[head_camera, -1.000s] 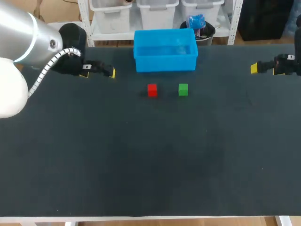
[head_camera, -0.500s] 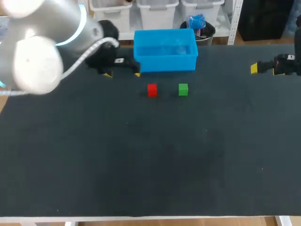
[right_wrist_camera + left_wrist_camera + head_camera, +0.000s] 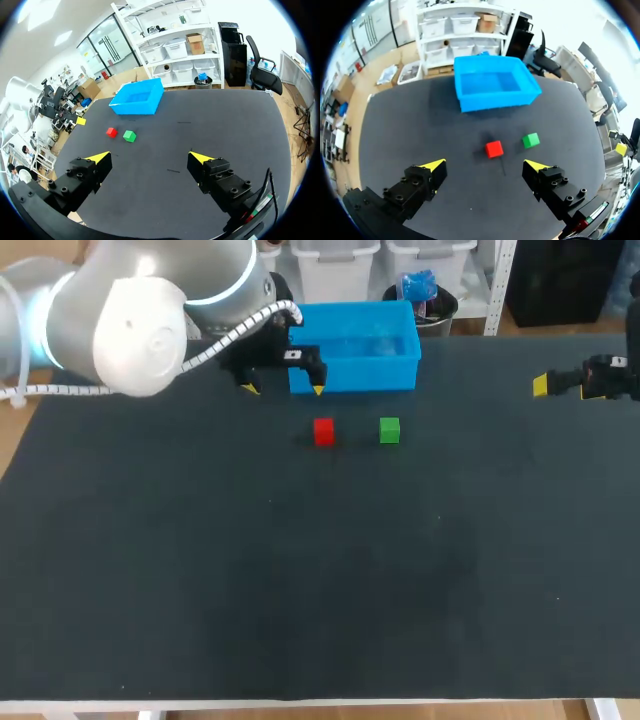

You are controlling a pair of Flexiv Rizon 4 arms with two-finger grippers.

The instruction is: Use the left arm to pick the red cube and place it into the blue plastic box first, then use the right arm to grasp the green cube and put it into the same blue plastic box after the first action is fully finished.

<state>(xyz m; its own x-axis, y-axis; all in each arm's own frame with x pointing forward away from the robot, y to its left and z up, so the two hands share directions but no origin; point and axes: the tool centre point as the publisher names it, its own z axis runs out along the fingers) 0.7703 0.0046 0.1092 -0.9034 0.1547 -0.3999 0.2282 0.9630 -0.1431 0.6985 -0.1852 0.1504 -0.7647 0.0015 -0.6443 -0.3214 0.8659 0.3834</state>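
Left gripper is wide open with nothing in it, hanging above the table right by the front wall of the box. The red cube sits on the table just in front of the box, with the green cube beside it on its right, close but not touching.

What the next move comes down to: in the left wrist view the red cube is ahead of my fingers and almost centred in the gap, just a touch toward the right finger. So I reckon it's mostly a drop down, plus a small nudge out from the box and to the right. A cube has no long axis to worry about, and its sides look roughly square to my finger line, so I doubt I need much twist. The thing to watch is the green cube on the right finger's side, though there looks to be room.

Right gripper is open and empty too, parked well away at the right edge of the table, so the left is clearly nearer. Nothing is in the box yet.
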